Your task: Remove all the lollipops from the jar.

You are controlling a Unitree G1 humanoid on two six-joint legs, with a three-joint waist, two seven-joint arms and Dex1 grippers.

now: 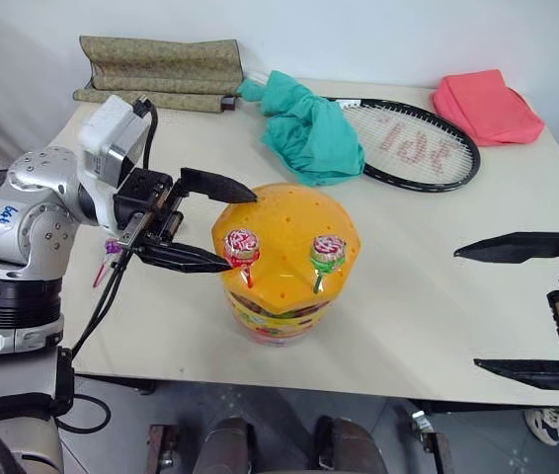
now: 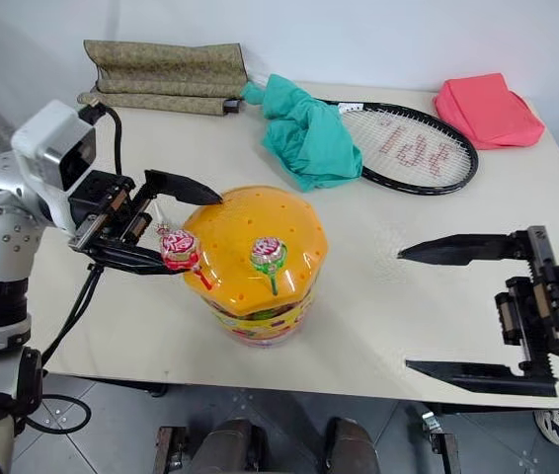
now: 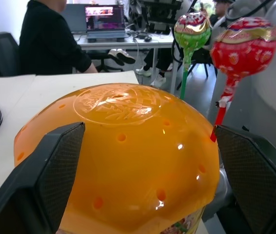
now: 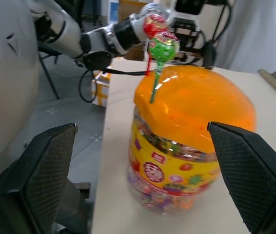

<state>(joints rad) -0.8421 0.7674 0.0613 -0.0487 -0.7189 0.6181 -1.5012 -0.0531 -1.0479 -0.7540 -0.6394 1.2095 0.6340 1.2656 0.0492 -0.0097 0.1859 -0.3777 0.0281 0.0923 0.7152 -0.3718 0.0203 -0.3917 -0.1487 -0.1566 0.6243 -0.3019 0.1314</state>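
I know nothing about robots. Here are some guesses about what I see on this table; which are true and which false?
1. Two lollipops stand in the jar's lid. True: a red one and a green one stick up from the orange lid of the jar.
2. The left gripper holds a lollipop. False: the left gripper is open beside the lid, near the red one.
3. The racket lies under a teal cloth. True: the teal cloth covers one end of the racket.
4. The right gripper is shut. False: the right gripper is open, apart from the jar.
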